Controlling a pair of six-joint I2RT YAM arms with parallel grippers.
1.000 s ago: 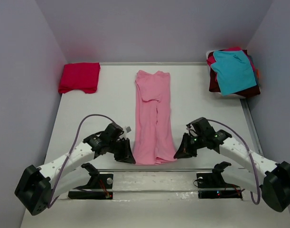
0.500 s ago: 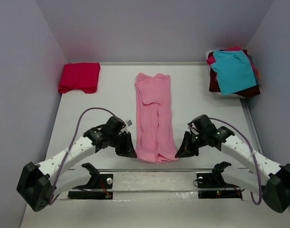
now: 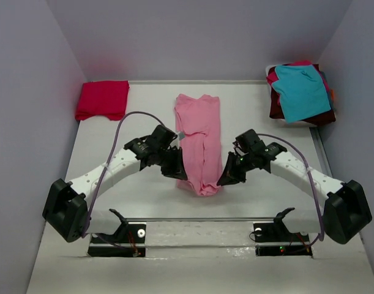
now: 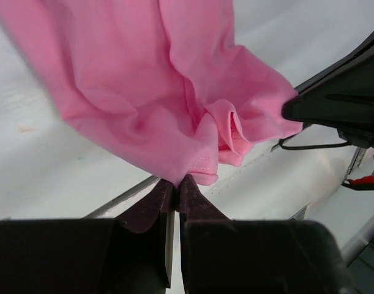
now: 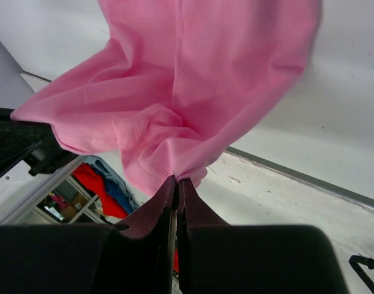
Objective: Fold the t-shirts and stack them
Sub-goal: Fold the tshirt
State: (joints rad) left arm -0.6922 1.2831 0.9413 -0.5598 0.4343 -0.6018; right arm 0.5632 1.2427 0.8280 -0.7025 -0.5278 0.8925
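The left gripper [image 4: 176,184] has its jaws pressed together with only a sliver of gap, pinching the stitched hem of the pink t-shirt [image 3: 198,122] at the fingertips. The right gripper [image 5: 176,181] is clamped tight as well, with a bunched fold of the same hem caught between its tips. Seen from above, the two grippers face each other across the near end of the garment, the left at its 8 o'clock corner and the right at its 4 o'clock corner. In the left wrist view the right gripper's black body shows at 3 o'clock, close to the cloth.

Between the two grips the near hem is gathered into loose folds that sag clear of the surface. From there the shirt runs as a narrow strip towards 12 o'clock, and its far part lies flat on the white table [image 3: 113,141], roughly along the table's middle line.

A folded red t-shirt [image 3: 102,100] lies in the table's 10 o'clock corner, well apart from the pink one. In the 2 o'clock corner is a loose pile with a teal t-shirt [image 3: 302,90] on top and a maroon t-shirt [image 3: 276,110] showing beneath its edge
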